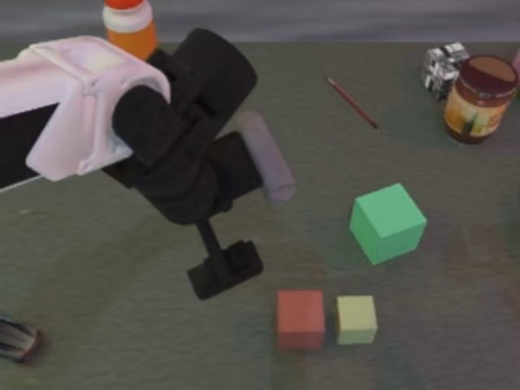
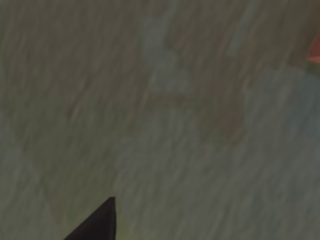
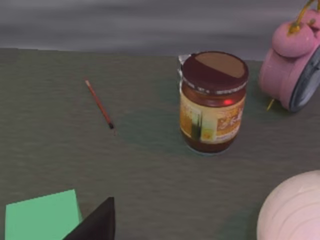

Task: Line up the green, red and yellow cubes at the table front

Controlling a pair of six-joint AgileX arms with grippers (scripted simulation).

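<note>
My left claw [image 1: 226,270] hangs over the worktop [image 1: 97,325], left of the red cube [image 1: 301,319]; can't tell its opening. Yellow cube [image 1: 357,319] sits just beside red at front; green cube [image 1: 387,223] farther back, apart.

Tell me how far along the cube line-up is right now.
Partly done. The red cube and yellow cube sit side by side near the table front, a small gap between them. The green cube stands farther back, turned askew, not yet in line. The left pincer hangs left of the red cube, holding nothing. The right arm is out of the top view. Left: bringing the green cube forward.
</note>
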